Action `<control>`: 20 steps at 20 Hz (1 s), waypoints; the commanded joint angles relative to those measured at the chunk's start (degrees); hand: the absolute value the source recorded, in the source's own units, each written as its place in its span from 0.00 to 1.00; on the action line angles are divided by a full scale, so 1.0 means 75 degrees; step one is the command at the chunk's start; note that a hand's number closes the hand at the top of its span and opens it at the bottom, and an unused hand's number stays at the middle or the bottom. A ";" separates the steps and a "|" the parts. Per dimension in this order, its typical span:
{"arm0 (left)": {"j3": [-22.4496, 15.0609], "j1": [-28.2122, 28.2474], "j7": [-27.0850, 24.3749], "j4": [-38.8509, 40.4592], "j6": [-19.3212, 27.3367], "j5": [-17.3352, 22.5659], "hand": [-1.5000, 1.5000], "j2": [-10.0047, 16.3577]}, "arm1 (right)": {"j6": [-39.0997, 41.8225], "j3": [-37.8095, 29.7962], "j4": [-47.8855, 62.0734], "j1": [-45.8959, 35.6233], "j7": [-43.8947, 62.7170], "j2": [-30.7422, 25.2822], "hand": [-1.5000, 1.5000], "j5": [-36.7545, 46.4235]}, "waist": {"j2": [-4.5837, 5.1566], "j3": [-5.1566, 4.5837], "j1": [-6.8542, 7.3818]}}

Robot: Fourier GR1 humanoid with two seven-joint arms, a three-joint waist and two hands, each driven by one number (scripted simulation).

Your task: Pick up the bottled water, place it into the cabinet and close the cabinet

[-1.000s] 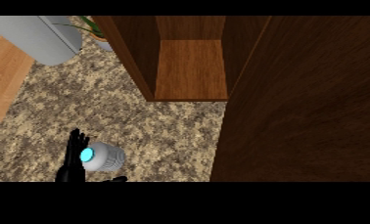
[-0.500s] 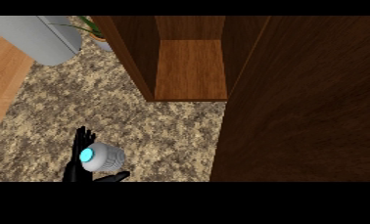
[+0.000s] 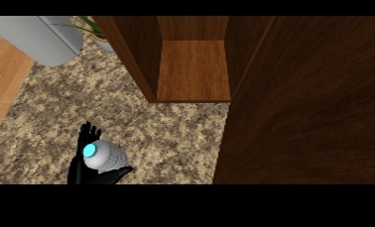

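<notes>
The bottle (image 3: 104, 156), pale with a cyan cap, shows from above in the lower left of the view, over the speckled table (image 3: 168, 137). Whether it stands on the table or is lifted off it cannot be told. The left hand (image 3: 78, 170) comes in from the lower edge and is at the bottle, still open: its fingers (image 3: 89, 133) reach out straight along the left side and the thumb extends along the near side, not yet closed round it.

The cabinet (image 3: 139, 52) is well apart from the bottle, up and to the right. It is open, with a bare wooden shelf (image 3: 193, 70) inside. Its door (image 3: 304, 107) stands swung out and fills the right of the view.

At upper left a grey object (image 3: 40, 37) lies on the table, with a plant (image 3: 95, 27) between it and the cabinet.
</notes>
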 commanded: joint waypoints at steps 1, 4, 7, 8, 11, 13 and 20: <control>0.0105 -0.0513 -0.0028 0.0491 -0.0301 0.0155 0.00 -0.0030 | 0.0401 -0.0552 -0.1239 0.0823 -0.0068 -0.0440 0.00 -0.0388 | 0.0006 0.0006 -0.0020; -0.0032 -0.0761 0.0000 0.0895 -0.0805 0.0147 1.00 -0.0031 | 0.0157 -0.0607 -0.1443 0.0556 0.0243 -0.0367 0.00 -0.0235 | 0.0006 -0.0002 -0.0065; -0.0022 -0.0524 -0.0167 0.0849 -0.1380 0.0313 1.00 0.0027 | 0.0150 -0.0505 -0.1359 0.0844 0.0054 -0.0298 0.00 -0.0177 | -0.0001 0.0002 -0.0038; -0.0058 -0.1048 -0.0454 0.1304 -0.0743 -0.0008 1.00 -0.0240 | 0.0236 -0.0261 -0.1035 0.0776 -0.0029 -0.0220 0.00 0.0028 | 0.0009 0.0000 -0.0018; -0.0357 -0.0581 -0.0793 0.0656 -0.0088 -0.0594 1.00 -0.0064 | 0.0216 -0.0573 -0.1432 0.0682 0.0318 -0.0339 0.00 -0.0226 | -0.0003 0.0002 -0.0018; -0.0640 -0.0454 -0.1104 0.0203 0.0716 -0.0907 1.00 -0.0426 | 0.0402 -0.1226 -0.0948 0.0469 0.0075 -0.0445 0.00 -0.0695 | 0.0002 0.0009 0.0024; -0.0518 -0.2639 -0.0984 0.2019 -0.0585 -0.0937 1.00 -0.0016 | 0.0538 -0.1282 -0.0648 0.0950 -0.0615 -0.0371 0.00 -0.0499 | 0.0044 -0.0007 -0.0176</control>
